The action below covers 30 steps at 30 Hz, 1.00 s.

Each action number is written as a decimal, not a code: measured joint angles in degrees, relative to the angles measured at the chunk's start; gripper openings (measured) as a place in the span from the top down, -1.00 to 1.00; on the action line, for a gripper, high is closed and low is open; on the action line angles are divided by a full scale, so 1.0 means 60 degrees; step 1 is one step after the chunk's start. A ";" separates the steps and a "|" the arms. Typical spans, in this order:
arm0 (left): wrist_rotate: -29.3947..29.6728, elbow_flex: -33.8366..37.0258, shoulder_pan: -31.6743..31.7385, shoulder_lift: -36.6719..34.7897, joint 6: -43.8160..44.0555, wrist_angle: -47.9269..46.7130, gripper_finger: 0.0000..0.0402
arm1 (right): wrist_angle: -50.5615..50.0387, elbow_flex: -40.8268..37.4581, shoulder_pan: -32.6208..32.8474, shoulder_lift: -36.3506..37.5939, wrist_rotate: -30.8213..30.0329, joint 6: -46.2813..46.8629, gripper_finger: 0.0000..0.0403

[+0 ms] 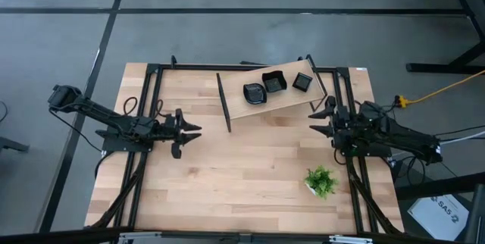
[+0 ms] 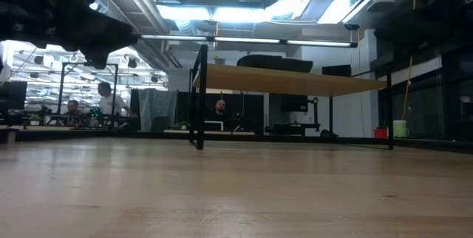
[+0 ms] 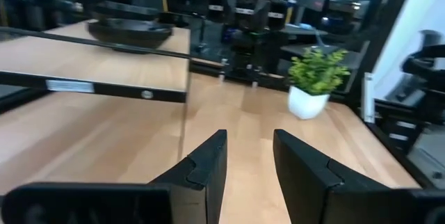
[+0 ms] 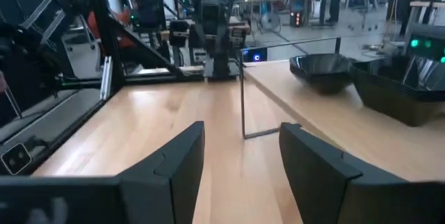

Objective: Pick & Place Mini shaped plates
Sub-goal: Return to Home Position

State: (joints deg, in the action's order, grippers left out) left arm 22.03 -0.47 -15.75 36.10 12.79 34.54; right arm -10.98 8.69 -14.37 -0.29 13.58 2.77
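Mini shaped plates [image 1: 273, 82] rest on shelf [image 1: 292, 101] — left claw [image 1: 195, 131], right claw [image 1: 313, 120] spread beside it.

Left arm stretched level at the left side, left gripper [image 1: 196, 131] pointing inward, jaws apart. Right arm mirrored at the right side, right gripper [image 1: 313, 121] jaws apart, empty.

Plates [image 1: 273, 82] on the shelf [image 1: 285, 101]; plant [image 1: 320, 181] on the table [image 1: 227, 168] before it
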 joint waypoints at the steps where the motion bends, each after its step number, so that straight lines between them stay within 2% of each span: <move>1: 0.0143 0.0000 0.0000 -0.0006 -0.0034 0.0004 0.45 | 0.0072 -0.0033 0.0000 0.0042 0.0000 0.0007 0.08; 5: 0.0340 0.0000 0.0000 -0.0007 -0.0093 0.0004 0.44 | 0.0122 -0.0102 0.0000 0.0035 -0.0004 -0.0177 0.08; 11: -0.0193 0.0000 0.0000 -0.0675 -0.0162 -0.0502 0.45 | -0.0135 0.0335 0.0000 0.0032 0.0018 -0.0405 0.08; 19: -0.0122 -0.0001 0.0000 -0.2779 -0.0210 -0.2467 0.44 | -0.0657 0.0605 0.0000 0.0032 0.0083 -0.0543 0.08; 25: -0.0717 0.0000 0.0000 -0.4459 -0.0248 -0.3894 0.44 | -0.0353 0.0490 -0.0004 0.0032 0.1468 -0.0647 0.08; 30: -0.0934 -0.0220 0.0000 -0.5768 -0.0431 -0.5482 0.44 | 0.1005 -0.0328 -0.0004 0.0032 0.1441 -0.0544 0.08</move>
State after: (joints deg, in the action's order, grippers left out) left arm 16.43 -1.79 -15.75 1.49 10.21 1.65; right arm -4.95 6.72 -14.39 -0.10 22.23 -0.50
